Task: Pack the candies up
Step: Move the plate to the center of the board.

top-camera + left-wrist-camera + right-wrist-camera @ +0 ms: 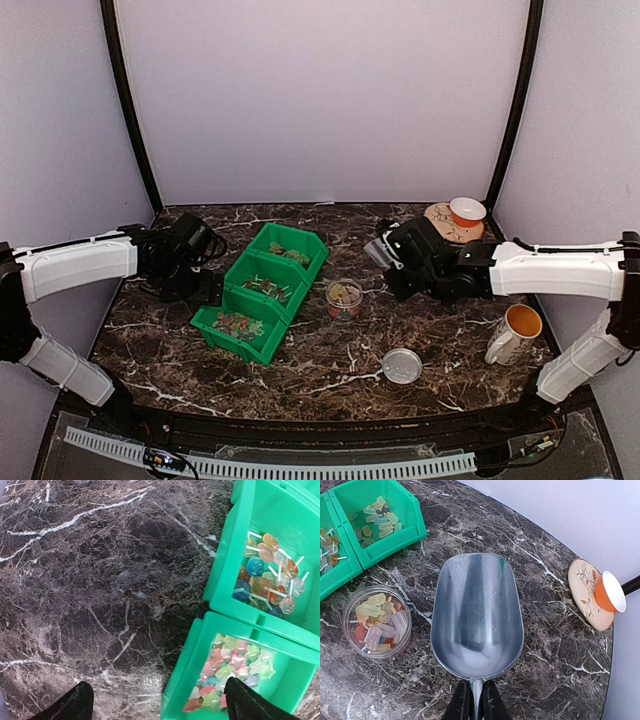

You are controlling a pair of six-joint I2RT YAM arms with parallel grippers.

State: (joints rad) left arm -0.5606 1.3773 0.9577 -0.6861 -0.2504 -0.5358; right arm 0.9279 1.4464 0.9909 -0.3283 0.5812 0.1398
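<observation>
Scoop (476, 615) held beside the jar (346, 607) of candies (376, 622).
Your right jaws clamp the scoop's handle over the counter (545, 670); your left jaws stand wide apart at a bin's (185, 670) wall. More candies lie in the bins.
</observation>
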